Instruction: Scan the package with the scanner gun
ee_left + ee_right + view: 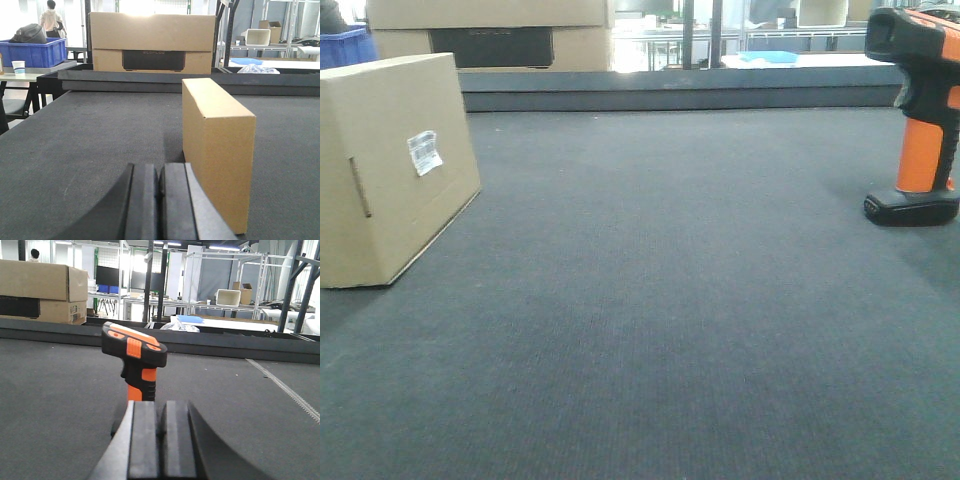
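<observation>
Left hand (159,175) and right hand (160,412) closed, empty

The scanner gun (135,347) stands upright on the mat (60,390) just beyond the closed right claw (159,415).

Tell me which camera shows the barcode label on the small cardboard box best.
The front-facing view. The white label sits in plain sight on the box, though too small to read. The left wrist view shows the box edge-on with only plain faces, no label. The right wrist view doesn't show this box at all.
</observation>
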`<state>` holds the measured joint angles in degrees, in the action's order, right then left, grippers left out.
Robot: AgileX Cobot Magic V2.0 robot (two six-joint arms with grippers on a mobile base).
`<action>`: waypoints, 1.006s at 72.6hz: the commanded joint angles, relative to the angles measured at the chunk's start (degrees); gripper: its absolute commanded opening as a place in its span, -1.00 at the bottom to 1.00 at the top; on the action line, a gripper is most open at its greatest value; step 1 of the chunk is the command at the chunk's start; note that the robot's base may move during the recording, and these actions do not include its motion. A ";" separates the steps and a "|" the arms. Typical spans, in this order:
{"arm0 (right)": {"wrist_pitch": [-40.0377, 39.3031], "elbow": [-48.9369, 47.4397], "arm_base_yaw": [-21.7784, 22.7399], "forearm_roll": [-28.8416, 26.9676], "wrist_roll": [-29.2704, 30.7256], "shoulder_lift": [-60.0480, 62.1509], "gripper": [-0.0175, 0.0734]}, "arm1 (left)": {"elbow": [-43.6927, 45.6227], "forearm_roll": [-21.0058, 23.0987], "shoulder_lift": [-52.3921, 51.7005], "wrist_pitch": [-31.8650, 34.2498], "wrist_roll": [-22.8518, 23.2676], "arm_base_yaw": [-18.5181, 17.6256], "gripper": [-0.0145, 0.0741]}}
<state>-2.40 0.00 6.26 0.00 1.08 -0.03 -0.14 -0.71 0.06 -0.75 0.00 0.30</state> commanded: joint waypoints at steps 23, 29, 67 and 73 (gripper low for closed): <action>-1.02 0.00 -0.11 0.00 0.49 0.03 -0.97 | 0.14 0.30 -0.06 1.08 0.00 0.11 -0.92; -1.02 0.00 -0.11 0.00 0.49 0.03 -0.97 | 0.14 0.30 -0.06 1.08 0.00 0.11 -0.92; -1.02 0.00 -0.11 0.00 0.49 0.03 -0.97 | 1.65 0.71 -0.06 4.12 0.00 0.11 -0.92; -1.02 0.00 -0.11 0.00 0.49 0.03 -0.97 | 5.83 3.34 0.18 -4.08 0.00 0.11 -0.92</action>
<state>-2.40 0.00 6.26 0.00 1.08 -0.03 1.94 0.47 0.06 0.00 0.00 0.30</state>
